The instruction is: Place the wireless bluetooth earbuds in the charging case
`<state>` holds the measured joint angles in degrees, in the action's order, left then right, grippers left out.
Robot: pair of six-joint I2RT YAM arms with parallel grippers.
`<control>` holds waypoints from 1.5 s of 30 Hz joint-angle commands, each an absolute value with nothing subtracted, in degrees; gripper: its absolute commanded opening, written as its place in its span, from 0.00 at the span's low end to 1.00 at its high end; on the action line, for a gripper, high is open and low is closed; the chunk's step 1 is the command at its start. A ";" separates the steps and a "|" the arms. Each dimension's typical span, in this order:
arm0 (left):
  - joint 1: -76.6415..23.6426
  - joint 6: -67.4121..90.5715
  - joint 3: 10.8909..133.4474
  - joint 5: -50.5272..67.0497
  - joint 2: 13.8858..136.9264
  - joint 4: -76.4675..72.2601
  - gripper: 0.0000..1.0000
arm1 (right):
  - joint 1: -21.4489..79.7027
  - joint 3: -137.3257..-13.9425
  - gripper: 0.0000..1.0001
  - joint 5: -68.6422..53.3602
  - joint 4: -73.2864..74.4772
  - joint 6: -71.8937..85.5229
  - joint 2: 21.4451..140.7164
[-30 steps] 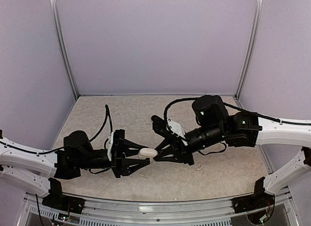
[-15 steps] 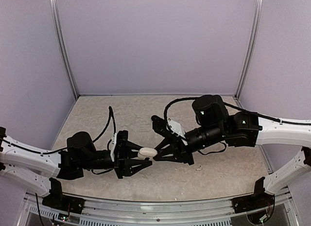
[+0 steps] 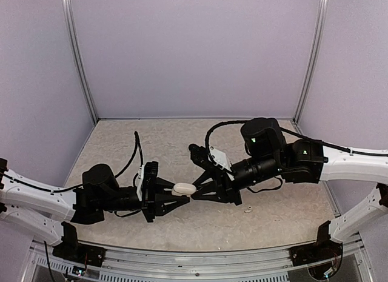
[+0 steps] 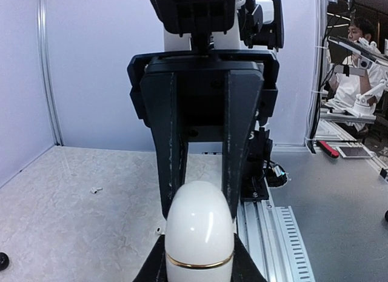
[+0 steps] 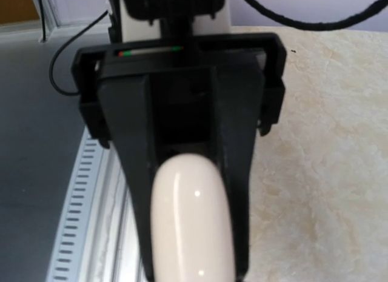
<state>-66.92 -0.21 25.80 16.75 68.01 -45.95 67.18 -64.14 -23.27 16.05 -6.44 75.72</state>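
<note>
Worked over a beige speckled table (image 3: 151, 136), closed in by pale lilac walls (image 3: 194, 51). Nearest the bases, noted one tiny white earbud (image 3: 247, 210) lying loose on the table, just in front of the right arm (image 3: 291, 161) and well apart from the case; found a second small white earbud on the table in the left wrist view. Farther in, at mid-table, held the white charging case (image 3: 183, 189) clear of the surface, lengthwise between the two arms. Clamped the left gripper (image 3: 176, 196) hard on one end, fingers (image 5: 130, 173) pressed against both flanks in the right wrist view. Set the right gripper (image 3: 197, 194) narrowly about the opposite end, fingers (image 4: 173, 142) against both sides in the left wrist view; judged this grip to be loosening. Showed a thin gold seam (image 4: 199, 262) unbroken round the case, so judged it closed. Step in hand, by judgement: handing the case over from the right gripper to the left, with no earbud seated yet. Next move, by judgement: keep one end fixed, free the right gripper, then part the case at the seam before a fine pinch on the small, slippery earbud.
</note>
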 commanded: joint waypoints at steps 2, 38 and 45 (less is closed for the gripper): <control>-67.15 -0.25 26.00 17.39 67.85 -47.68 0.15 | 67.12 -64.66 0.41 -21.61 13.62 -5.92 74.20; -67.10 -0.40 24.31 17.04 66.84 -48.91 0.13 | 66.93 -65.02 0.43 -10.31 10.20 -3.93 73.40; -66.31 1.43 21.98 16.00 65.19 -51.25 0.13 | 65.81 -64.96 0.47 -6.40 9.97 -3.54 72.03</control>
<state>-66.85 -0.05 22.98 16.25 66.72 -47.92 66.89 -64.14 -9.21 10.15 -3.66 73.34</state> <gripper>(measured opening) 0.236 0.462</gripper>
